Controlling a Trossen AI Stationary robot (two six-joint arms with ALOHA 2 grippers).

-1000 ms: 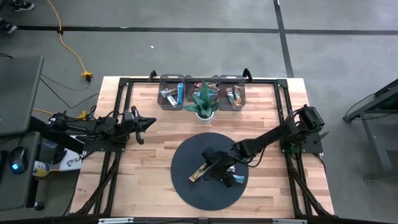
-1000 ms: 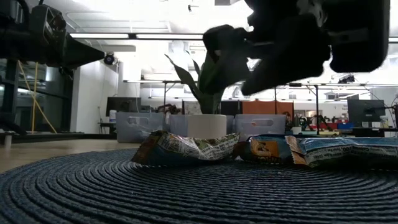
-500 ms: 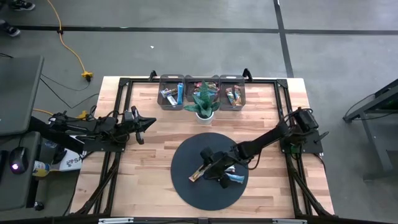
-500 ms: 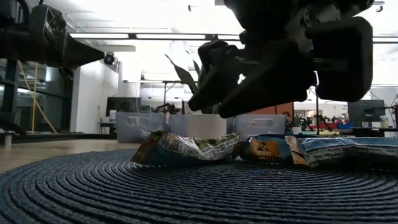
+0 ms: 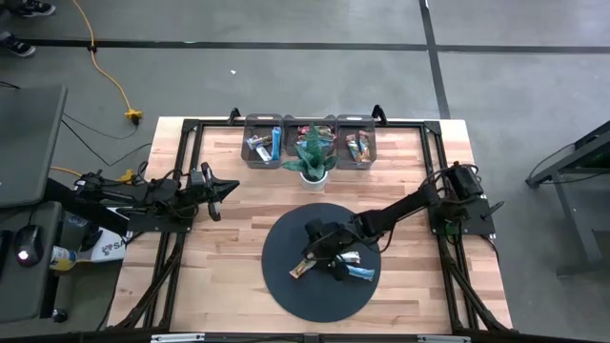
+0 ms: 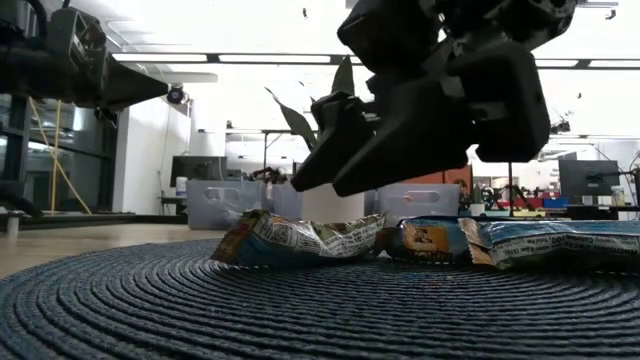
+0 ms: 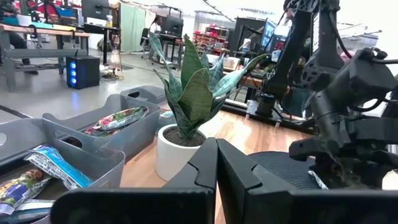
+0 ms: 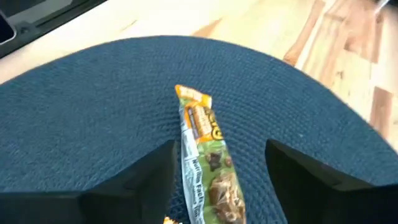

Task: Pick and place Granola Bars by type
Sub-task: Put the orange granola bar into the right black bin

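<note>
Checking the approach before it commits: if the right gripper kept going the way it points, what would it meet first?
Most likely the green-and-orange granola bar, lying between the right gripper's open fingers on the dark round mat; remaining height unclear.

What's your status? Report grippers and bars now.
Right gripper open, straddling the green-and-orange bar on the round mat. Left gripper shut, parked at table's left. Nothing blocking.

- Even overhead light is cast on the wooden table (image 5: 229, 238), with soft shadows.
- Ceiling light strips (image 6: 270, 58) glare; the right gripper (image 6: 330, 160) is silhouetted, its fingers (image 8: 124, 186) blurred.
</note>
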